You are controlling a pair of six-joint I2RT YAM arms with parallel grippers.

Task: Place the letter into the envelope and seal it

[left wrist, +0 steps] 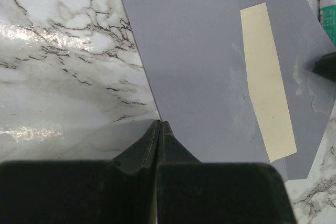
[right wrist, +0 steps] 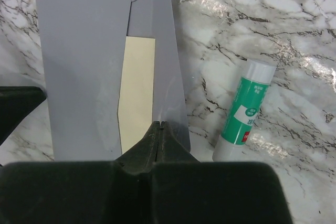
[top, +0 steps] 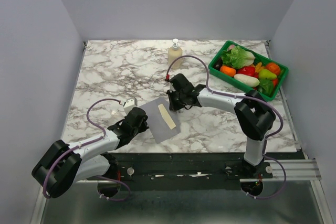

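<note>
Item: envelope, grey, laid flat on the marble surface between the two arms; letter, cream, lodged partly inside it, one strip left exposed between pocket and flap; flap not pressed down. Left end effector: clenched at one edge of the envelope; right end effector: clenched at the opposite edge; whether paper is pinched cannot be told. Glue stick: laid just beside. Insertion judged largely done; final tucking and sealing outstanding.
</note>
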